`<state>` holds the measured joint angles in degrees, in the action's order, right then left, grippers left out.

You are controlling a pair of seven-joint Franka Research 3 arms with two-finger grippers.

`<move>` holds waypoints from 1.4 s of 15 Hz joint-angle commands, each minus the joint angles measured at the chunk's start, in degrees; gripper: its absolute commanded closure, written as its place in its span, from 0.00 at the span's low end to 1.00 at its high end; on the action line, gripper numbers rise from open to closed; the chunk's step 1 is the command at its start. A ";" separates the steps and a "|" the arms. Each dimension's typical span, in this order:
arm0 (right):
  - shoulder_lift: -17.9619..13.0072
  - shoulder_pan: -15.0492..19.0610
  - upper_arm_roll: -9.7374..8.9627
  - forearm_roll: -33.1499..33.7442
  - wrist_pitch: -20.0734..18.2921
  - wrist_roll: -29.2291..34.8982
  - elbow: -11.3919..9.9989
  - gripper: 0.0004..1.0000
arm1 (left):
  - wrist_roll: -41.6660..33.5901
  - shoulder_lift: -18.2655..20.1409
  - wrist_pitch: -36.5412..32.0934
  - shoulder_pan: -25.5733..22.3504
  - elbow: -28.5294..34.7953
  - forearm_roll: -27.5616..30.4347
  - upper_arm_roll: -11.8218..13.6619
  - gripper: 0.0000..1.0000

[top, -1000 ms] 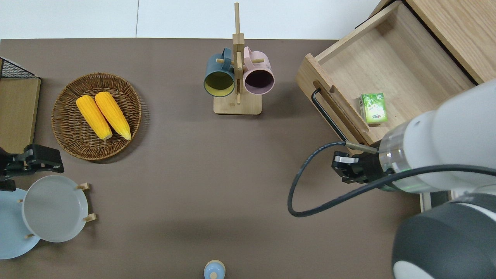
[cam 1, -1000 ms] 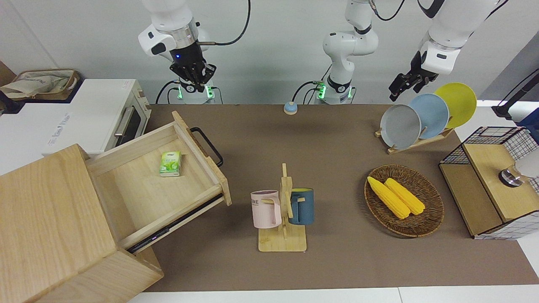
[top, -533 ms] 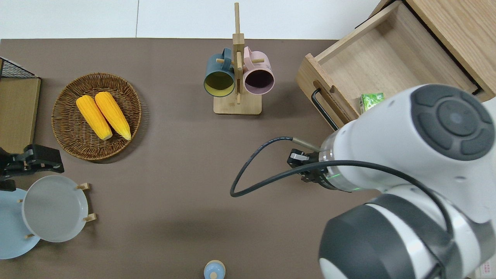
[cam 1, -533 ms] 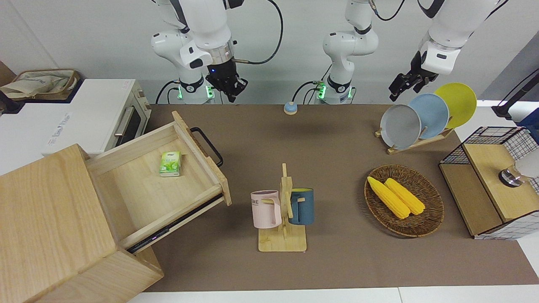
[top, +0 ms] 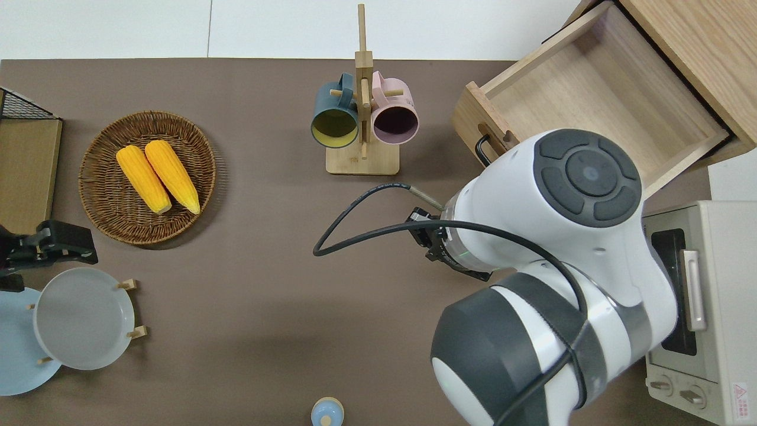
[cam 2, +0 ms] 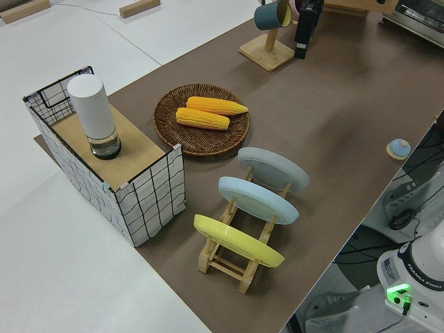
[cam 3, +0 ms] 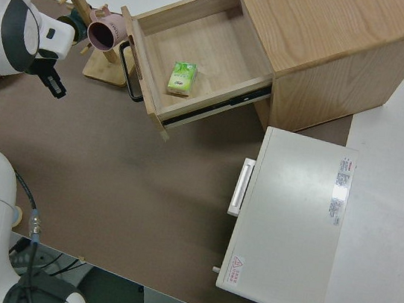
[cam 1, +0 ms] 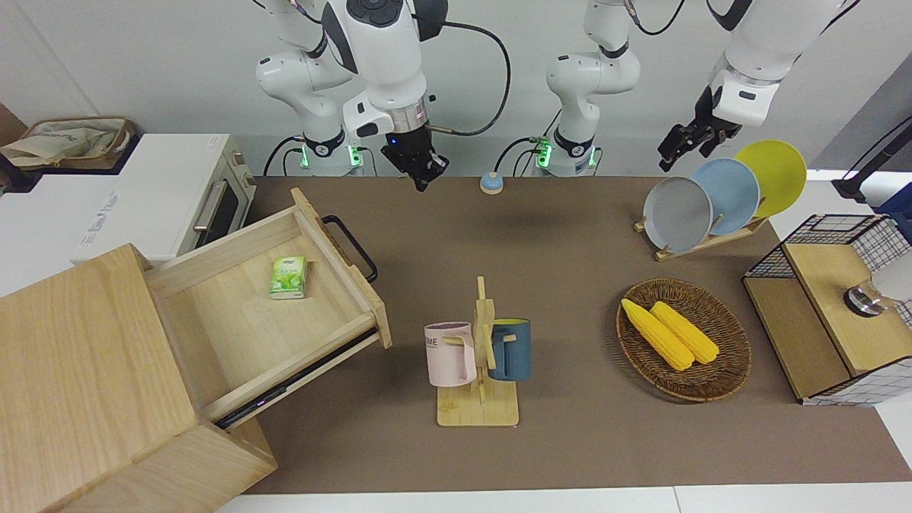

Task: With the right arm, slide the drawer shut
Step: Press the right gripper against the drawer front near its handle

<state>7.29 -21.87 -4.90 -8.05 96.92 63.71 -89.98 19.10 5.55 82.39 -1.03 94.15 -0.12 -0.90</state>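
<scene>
My right gripper (cam 1: 425, 176) over bare mat near the table's middle, finger spread unclear, drawer (cam 1: 278, 313) open at my right arm's end, left arm parked.

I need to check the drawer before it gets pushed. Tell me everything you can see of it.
The drawer is wide, shallow, light wood, with a black bar handle on its front. It stands pulled well out of the pale wood cabinet. A small green carton lies flat inside. No gripper touches it.
</scene>
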 commanded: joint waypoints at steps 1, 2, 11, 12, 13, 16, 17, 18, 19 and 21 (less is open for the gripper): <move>0.53 1.12 0.07 -1.80 1.17 3.34 -0.99 1.00 | -0.38 0.51 -0.12 0.24 -0.02 0.21 0.29 0.01; 0.61 1.13 0.15 -1.80 1.25 3.69 -1.60 1.00 | -0.29 0.51 -0.12 0.24 -0.02 0.21 0.29 0.01; 5.45 3.40 0.86 -0.74 3.98 8.69 -3.10 1.00 | -0.38 0.51 -0.03 0.24 -0.02 0.21 0.29 0.01; 5.62 4.63 0.86 -0.65 3.98 10.62 -3.10 1.00 | -0.29 0.51 -0.12 0.24 -0.02 0.21 0.29 0.01; 5.63 5.60 0.86 -0.65 3.37 11.25 -3.19 1.00 | -0.38 0.51 -0.12 0.24 -0.02 0.21 0.29 0.01; 5.89 8.06 0.86 -0.74 3.80 12.57 -3.28 1.00 | -0.38 0.51 -0.12 0.24 -0.02 0.21 0.29 0.01; 6.06 8.42 0.86 -0.65 3.98 13.10 -3.10 1.00 | -0.29 0.51 -0.12 0.24 -0.02 0.21 0.29 0.01; 6.41 8.59 0.94 -0.65 4.07 13.19 -2.84 1.00 | -0.38 0.51 -0.03 0.24 -0.02 0.21 0.29 0.01; 6.50 8.77 0.94 -0.65 4.15 13.36 -2.75 1.00 | -0.38 0.51 -0.12 0.24 -0.02 0.21 0.29 0.01; 6.68 8.60 0.94 -0.74 4.85 14.41 -2.57 1.00 | -0.29 0.51 -0.12 0.24 -0.02 0.21 0.29 0.01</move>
<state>13.53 -13.64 -3.20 -8.04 100.00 75.34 -92.53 19.10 5.55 82.39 -1.03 94.15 -0.12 -0.90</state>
